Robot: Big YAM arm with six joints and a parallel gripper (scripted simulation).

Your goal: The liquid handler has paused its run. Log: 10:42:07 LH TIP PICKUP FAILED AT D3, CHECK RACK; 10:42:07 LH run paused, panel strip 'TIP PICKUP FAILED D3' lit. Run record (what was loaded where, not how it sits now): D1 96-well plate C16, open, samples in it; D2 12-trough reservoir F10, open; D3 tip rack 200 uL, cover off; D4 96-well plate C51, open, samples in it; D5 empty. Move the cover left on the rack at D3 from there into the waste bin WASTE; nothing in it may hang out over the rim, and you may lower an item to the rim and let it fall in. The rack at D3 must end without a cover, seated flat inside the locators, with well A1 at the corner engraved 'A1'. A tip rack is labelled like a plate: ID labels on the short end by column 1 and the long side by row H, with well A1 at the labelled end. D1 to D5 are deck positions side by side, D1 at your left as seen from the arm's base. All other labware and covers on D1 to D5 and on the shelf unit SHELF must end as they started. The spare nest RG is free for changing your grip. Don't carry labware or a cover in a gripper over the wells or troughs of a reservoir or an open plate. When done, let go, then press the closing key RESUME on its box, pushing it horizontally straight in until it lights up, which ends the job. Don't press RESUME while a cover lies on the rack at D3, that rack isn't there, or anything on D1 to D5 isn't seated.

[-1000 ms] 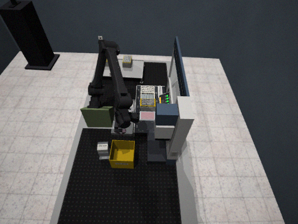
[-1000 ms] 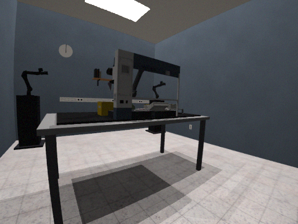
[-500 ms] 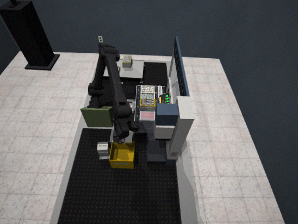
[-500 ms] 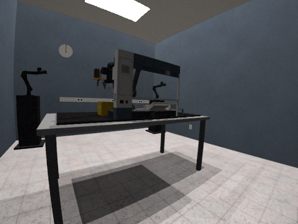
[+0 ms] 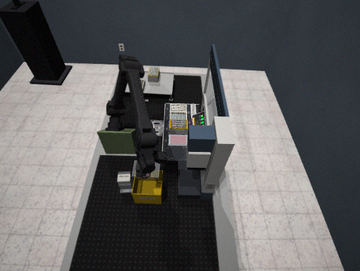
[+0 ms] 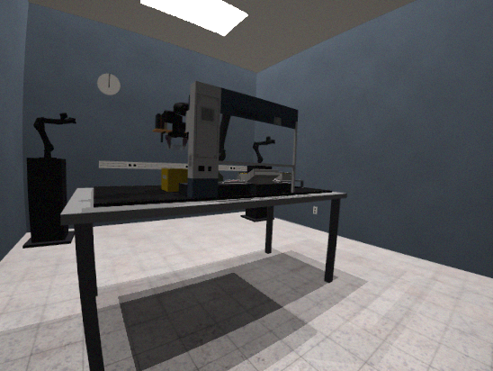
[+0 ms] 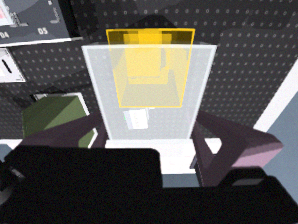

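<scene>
My gripper (image 7: 149,111) is shut on a clear, see-through cover (image 7: 150,90) and holds it flat between both fingers. The cover hangs above the open yellow waste bin (image 7: 150,67), which shows through it. From overhead, the gripper (image 5: 146,172) is over the back edge of the bin (image 5: 148,190). In the side view the gripper (image 6: 173,137) is well above the bin (image 6: 173,178). The yellow-framed tip rack (image 5: 178,123) sits on the deck with its tips uncovered.
A pink plate (image 5: 177,140) sits beside the rack, with more labware (image 5: 177,108) further along the deck. A small white box (image 5: 123,179) stands left of the bin. A green block (image 5: 116,141) is near the arm's base. A shelf with a rack (image 5: 153,73) stands behind.
</scene>
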